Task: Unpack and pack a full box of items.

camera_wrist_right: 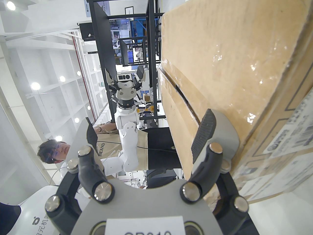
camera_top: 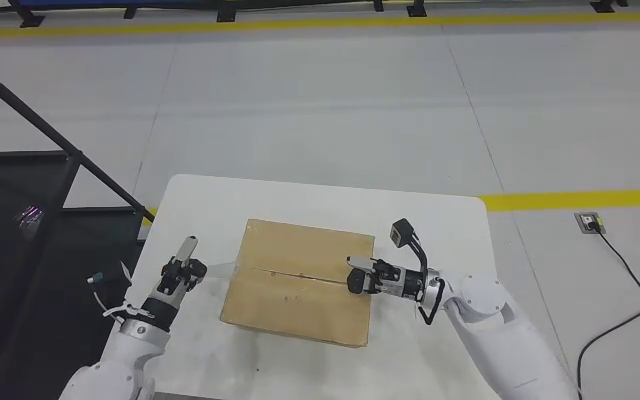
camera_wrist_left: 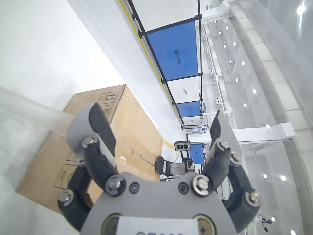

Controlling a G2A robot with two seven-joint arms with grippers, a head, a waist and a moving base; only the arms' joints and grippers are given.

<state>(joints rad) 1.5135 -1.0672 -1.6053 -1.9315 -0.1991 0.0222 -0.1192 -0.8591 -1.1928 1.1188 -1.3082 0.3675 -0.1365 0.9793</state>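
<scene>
Fingers (camera_wrist_left: 101, 128) apart, shut box (camera_top: 300, 280), printed side labels (camera_wrist_right: 288, 133)

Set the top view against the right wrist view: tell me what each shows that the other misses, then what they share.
Top view adds: the white table's outline and the cardboard box's whole closed top, an arm at each side. Right wrist view adds: printed labels on the box's side wall, and the right gripper spread open, one pad by the box's top edge. Shared: the box, its centre seam, the left gripper.
</scene>
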